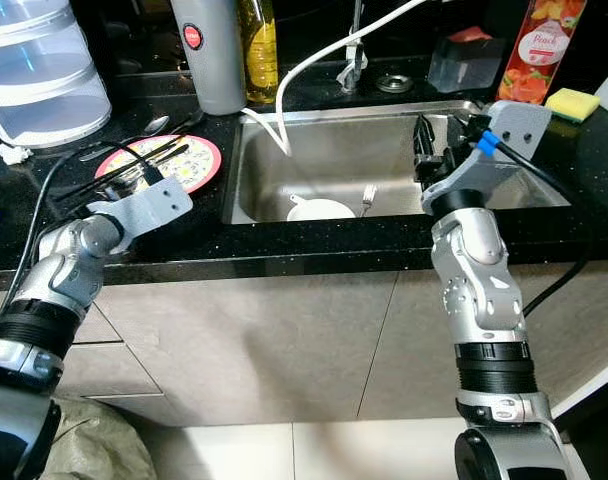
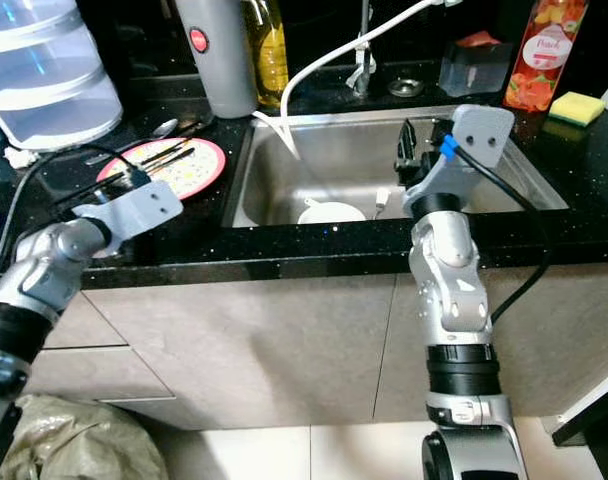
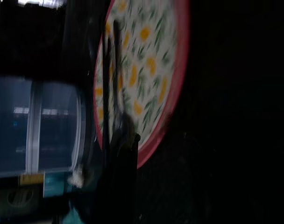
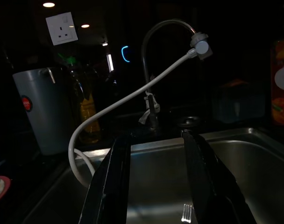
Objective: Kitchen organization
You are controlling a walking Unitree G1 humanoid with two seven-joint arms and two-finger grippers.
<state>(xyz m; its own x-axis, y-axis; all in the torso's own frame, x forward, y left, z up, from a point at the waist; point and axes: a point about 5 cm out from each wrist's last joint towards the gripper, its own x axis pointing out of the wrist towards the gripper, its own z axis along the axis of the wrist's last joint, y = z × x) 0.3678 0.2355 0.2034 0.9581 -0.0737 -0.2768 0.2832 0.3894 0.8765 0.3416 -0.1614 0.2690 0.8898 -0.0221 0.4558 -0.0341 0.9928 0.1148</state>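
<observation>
We're standing at the black counter point(image 1: 314, 245) edge, both arms up. Judging from the layout, the next step is clearing the plate or the sink.

Left claw point(image 1: 149, 165) is reaching over the pink floral plate point(image 1: 189, 170). The plate lies at roughly 1 o'clock from the wrist bracket, with dark chopsticks point(image 1: 134, 165) across it, long axis running about 8 to 2 o'clock, close to in line with the fingers. The left arm is clearly the nearer one for anything on that plate. We can't tell whether its fingers are apart or together.

Right claw point(image 4: 158, 182) is hanging over the right part of the sink point(image 1: 384, 150), fingers apart with nothing between them, pointing at 12 o'clock toward the faucet point(image 4: 153, 51). The white bowl point(image 1: 319, 209) and a fork point(image 1: 367, 199) are sitting on the sink floor at about 9 o'clock from that claw, lower down. The right arm is nearer there.

The left wrist view is giving us plate pattern and a finger lying over the rim, dark and blurred. The right wrist view is showing the finger gap plainly, plus the white hose point(image 4: 118, 105) and fork tines point(image 4: 186, 213). The head views are showing that gap too.

Farther back: a grey jug point(image 1: 209, 50), oil bottle point(image 1: 257, 45), peach-labelled bottle point(image 1: 539, 45), yellow sponge point(image 1: 572, 102).
</observation>
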